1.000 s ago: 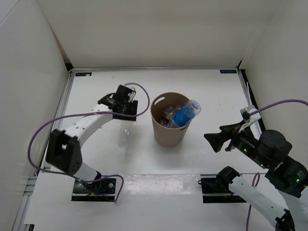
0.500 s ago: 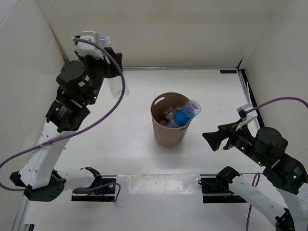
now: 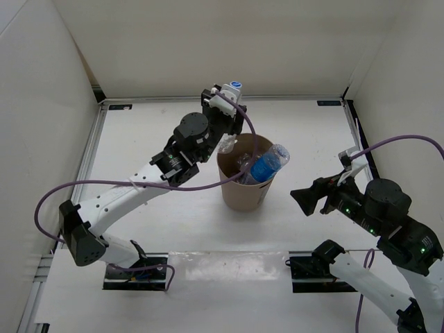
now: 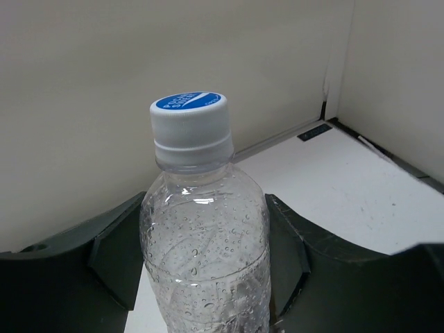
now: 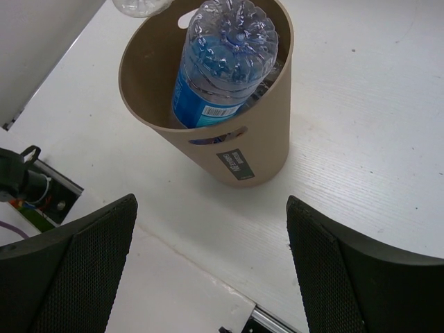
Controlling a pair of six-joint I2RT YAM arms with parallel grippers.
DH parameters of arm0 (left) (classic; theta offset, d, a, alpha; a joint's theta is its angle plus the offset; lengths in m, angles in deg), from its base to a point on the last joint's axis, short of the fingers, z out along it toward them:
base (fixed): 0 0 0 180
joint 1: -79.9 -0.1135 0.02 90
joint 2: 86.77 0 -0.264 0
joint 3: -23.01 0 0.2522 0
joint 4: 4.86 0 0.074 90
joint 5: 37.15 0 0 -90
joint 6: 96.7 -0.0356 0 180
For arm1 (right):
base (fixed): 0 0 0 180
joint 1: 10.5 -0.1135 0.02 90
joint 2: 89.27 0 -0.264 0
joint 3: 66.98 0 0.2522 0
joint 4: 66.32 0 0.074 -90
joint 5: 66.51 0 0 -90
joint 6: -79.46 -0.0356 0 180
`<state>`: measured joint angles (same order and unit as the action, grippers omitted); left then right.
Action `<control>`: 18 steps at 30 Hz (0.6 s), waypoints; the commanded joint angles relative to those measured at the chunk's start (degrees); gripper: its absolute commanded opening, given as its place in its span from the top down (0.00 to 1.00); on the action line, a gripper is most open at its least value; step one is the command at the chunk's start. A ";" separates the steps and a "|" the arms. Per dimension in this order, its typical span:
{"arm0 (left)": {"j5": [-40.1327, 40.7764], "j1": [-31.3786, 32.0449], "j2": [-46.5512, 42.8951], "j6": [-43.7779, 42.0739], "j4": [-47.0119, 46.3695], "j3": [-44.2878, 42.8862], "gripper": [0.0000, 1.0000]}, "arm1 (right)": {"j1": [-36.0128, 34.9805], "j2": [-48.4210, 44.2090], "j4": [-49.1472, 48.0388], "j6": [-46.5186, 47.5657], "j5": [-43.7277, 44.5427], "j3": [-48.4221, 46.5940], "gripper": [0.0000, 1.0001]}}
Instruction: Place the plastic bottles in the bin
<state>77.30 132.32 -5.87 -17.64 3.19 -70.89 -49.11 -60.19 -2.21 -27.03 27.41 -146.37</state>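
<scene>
In the top view I read my left gripper (image 3: 223, 105) holding a clear bottle (image 3: 234, 87) above the bin's (image 3: 243, 198) far rim, with the right gripper (image 3: 300, 197) apart on the bin's right. Left wrist: both fingers (image 4: 111, 257) clamp the bottle's body. Right wrist: jaws spread wide; a blue-labelled bottle (image 5: 215, 76) leans inside the bin.

Tan bin (image 3: 243, 195), clear bottle with blue label (image 3: 265, 165), droplet-speckled clear bottle (image 4: 205, 257) with white blue-topped cap (image 4: 189, 119), white table (image 3: 312, 132).
</scene>
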 commanded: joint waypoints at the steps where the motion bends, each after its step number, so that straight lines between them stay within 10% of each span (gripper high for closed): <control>1: -1.42 1.19 -1.80 -0.05 -9.22 1.30 0.44 | 0.29 -0.16 0.54 0.67 0.21 -2.31 0.11; 9: -0.36 3.65 -2.07 5.40 -16.33 10.08 0.38 | 0.82 0.01 1.24 1.20 0.30 -2.14 0.11; 15: 0.16 4.00 1.00 6.54 -13.90 10.19 0.00 | 0.64 0.10 1.42 1.29 0.21 -2.23 0.11; 18: 0.34 4.00 1.62 5.84 -11.08 8.51 0.00 | 0.64 -0.08 1.07 1.20 0.47 -1.88 0.11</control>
<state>77.24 136.01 -4.09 -12.39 -9.42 -59.83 -48.43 -60.24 0.07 -26.58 27.43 -146.65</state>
